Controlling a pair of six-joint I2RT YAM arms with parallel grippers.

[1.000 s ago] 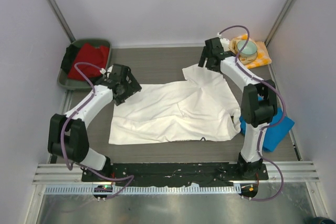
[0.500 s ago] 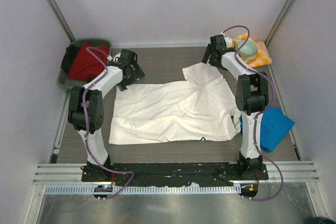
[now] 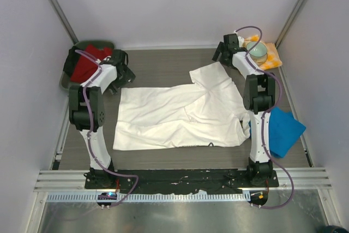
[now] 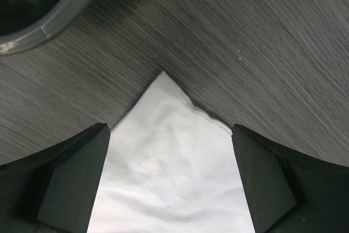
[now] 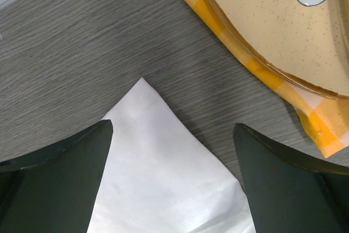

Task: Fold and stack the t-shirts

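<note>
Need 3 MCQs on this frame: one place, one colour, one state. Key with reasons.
1. Where is the blue t-shirt? A at the far-left wall; B on the table's right side, beside the right arm; C on the napkin.
2. What colour is the cloth in the bin? A red; B yellow; C white.
3. What is the left gripper doing? A shut on the napkin; B shut on a sleeve; C open above a corner of the white t-shirt.
Key: 1 B, it lies flat just right of that arm; 2 A, the red cloth fills the bin; 3 C, the fingers are spread and the corner lies loose between them.
</note>
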